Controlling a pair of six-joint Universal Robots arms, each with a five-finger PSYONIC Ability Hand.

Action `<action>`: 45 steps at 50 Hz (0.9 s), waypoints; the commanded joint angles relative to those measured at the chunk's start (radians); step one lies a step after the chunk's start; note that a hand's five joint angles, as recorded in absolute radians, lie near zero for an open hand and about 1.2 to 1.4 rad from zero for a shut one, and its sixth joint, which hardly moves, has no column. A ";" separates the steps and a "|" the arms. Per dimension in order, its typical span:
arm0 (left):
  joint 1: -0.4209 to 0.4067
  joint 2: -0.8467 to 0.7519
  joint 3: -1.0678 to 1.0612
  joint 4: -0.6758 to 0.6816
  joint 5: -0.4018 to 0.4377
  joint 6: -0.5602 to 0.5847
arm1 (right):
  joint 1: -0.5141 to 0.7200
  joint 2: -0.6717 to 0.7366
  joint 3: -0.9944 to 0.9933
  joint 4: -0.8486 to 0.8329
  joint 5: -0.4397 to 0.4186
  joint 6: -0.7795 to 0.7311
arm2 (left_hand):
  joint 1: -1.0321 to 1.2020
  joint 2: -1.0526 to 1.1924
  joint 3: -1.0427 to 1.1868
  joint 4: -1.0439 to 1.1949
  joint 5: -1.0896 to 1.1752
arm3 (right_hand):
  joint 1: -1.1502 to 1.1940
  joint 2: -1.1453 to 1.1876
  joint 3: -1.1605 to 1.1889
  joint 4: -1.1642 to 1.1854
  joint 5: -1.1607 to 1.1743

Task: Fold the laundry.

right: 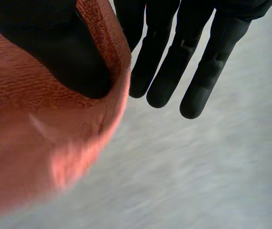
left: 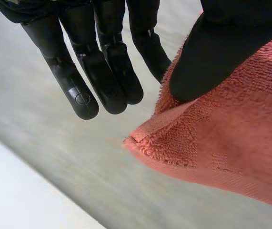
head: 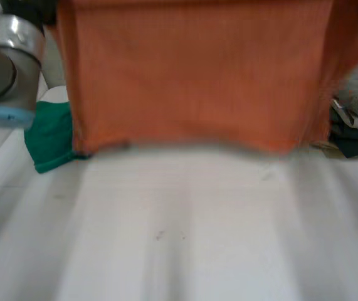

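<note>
Above the white table (head: 179,244), an orange towel (head: 197,75) hangs spread wide in the head view, a green cloth (head: 50,141) beside it. Left wrist view: the left hand (left: 221,52) pinches a towel corner under its thumb, other fingers (left: 107,71) straight. Right wrist view: the right hand (right: 55,52) pinches the towel's hemmed edge likewise.

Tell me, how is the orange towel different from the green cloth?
The orange towel hangs spread out above the table, pinched by the left hand and the right hand. The green cloth lies bunched on the table with no hand on it. The orange towel also looks much wider than the green cloth, which peeks out beside its lower corner. Both are soft laundry cloths.
</note>
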 commanded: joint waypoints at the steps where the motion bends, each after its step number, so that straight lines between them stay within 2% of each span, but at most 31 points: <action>1: 0.004 0.059 -0.073 0.097 -0.018 -0.070 | 0.018 -0.024 0.026 -0.154 -0.012 0.007 | 0.277 0.199 0.203 0.194 0.228 | 0.273 0.220 0.205 0.197 0.233; 5: 0.012 0.088 -0.177 0.082 -0.015 -0.098 | 0.017 -0.027 0.095 -0.141 -0.015 0.039 | 0.277 0.199 0.203 0.194 0.228 | 0.273 0.220 0.205 0.197 0.233; 13: 0.023 0.085 -0.404 0.079 -0.010 -0.099 | 0.003 -0.016 0.281 -0.075 -0.075 0.092 | 0.277 0.199 0.203 0.194 0.228 | 0.273 0.220 0.205 0.197 0.233; 25: 0.009 0.088 -0.723 0.035 -0.005 -0.089 | -0.011 0.064 0.528 0.004 -0.147 0.178 | 0.277 0.199 0.203 0.194 0.228 | 0.273 0.220 0.205 0.197 0.233; 29: 0.009 0.151 -0.817 -0.099 -0.005 -0.054 | -0.037 0.047 0.592 0.112 -0.146 0.167 | 0.277 0.199 0.203 0.194 0.228 | 0.273 0.220 0.205 0.197 0.233; 33: 0.023 0.260 -0.895 -0.307 -0.007 0.026 | -0.064 0.000 0.646 0.322 -0.142 0.112 | 0.277 0.199 0.203 0.194 0.228 | 0.273 0.220 0.205 0.197 0.233; 34: 0.029 0.293 -0.921 -0.409 -0.011 0.063 | -0.075 -0.061 0.672 0.430 -0.139 0.078 | 0.277 0.199 0.203 0.194 0.228 | 0.273 0.220 0.205 0.197 0.233; 37: 0.043 0.359 -0.957 -0.592 -0.015 0.127 | -0.115 -0.143 0.713 0.593 -0.130 0.015 | 0.277 0.199 0.203 0.194 0.228 | 0.273 0.220 0.205 0.197 0.233; 38: 0.053 0.401 -0.976 -0.714 -0.016 0.165 | -0.148 -0.193 0.745 0.688 -0.124 -0.028 | 0.277 0.199 0.203 0.194 0.228 | 0.273 0.220 0.205 0.197 0.233; 42: 0.050 0.488 -0.997 -0.957 -0.004 0.207 | -0.187 -0.306 0.810 0.846 -0.127 -0.143 | 0.277 0.199 0.203 0.194 0.228 | 0.273 0.220 0.205 0.197 0.233; 45: 0.050 0.507 -0.983 -0.964 -0.002 0.207 | -0.187 -0.352 0.831 0.856 -0.132 -0.194 | 0.277 0.199 0.203 0.194 0.228 | 0.273 0.220 0.205 0.197 0.233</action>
